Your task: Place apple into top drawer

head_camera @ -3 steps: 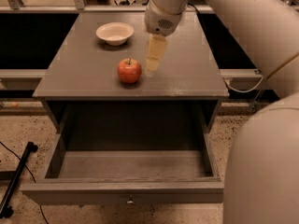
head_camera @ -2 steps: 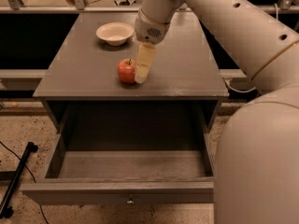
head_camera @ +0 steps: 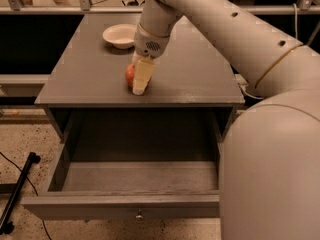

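**Gripper at the apple; grasp step in hand, drawer waiting open**

The gripper (head_camera: pixel 139 83) is down on the grey cabinet top (head_camera: pixel 200 79), at the near edge and left of centre, set right against the apple (head_camera: pixel 129 76). The apple sits on that top, just in front of the white bowl (head_camera: pixel 120 35) but apart from it. Only a reddish-orange sliver of the apple shows at the left of the gripper's pale pad, which covers the rest. Whether the jaws are apart around the fruit or clamped on it, I cannot tell.

I judge this to be the grasping step, so the task is in its early part. The apple is not yet lifted, and the top drawer (head_camera: pixel 120 206) stands pulled fully out below with nothing visible inside it.

The next move calls for a firm hold on the round fruit, which could roll if pinched off-centre. After that comes a lift clear of the top, a carry forward over the cabinet's front edge, and a descent into the drawer cavity before release.

The arm (head_camera: pixel 225 29) and the robot's body (head_camera: pixel 270 174) fill the right side and hide the drawer's right front corner and part of its right wall. The apple's stem and far side are not visible. The small round knob (head_camera: pixel 139 215) is just visible at the bottom edge of the view.
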